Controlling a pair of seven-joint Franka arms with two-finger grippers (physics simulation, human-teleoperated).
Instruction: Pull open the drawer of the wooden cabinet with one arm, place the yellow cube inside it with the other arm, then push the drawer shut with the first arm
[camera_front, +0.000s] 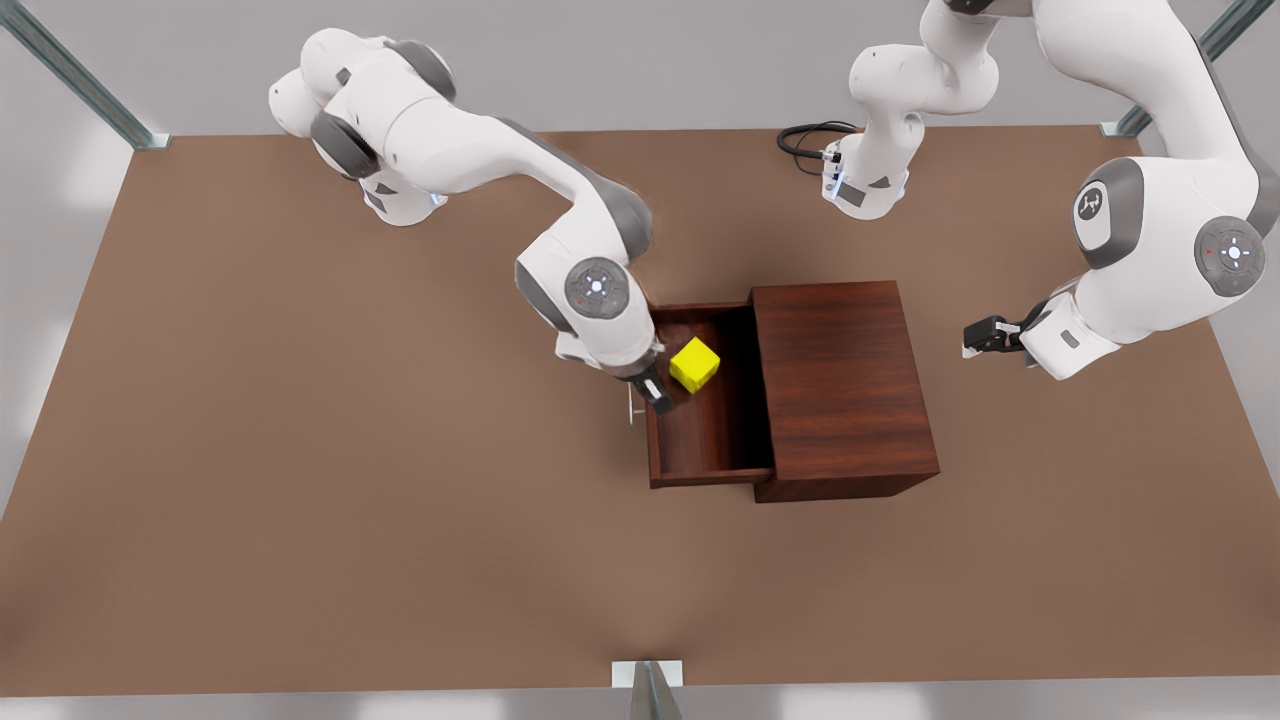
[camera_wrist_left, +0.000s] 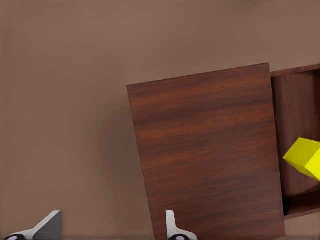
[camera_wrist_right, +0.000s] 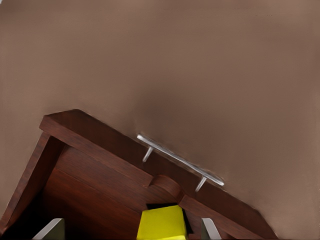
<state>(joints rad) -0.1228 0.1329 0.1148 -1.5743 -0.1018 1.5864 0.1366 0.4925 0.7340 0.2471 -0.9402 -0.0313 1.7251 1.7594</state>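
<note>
Drawer (camera_front: 700, 440) open; right tool (camera_front: 655, 392) wide over cube (camera_front: 694, 364) inside. Left tool (camera_front: 985, 335) wide, waiting beside cabinet (camera_front: 840, 385).

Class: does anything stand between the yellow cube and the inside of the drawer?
Nothing visible does. The yellow cube is already within the open drawer, by the open right end effector. The left end effector waits beside the wooden cabinet.
</note>
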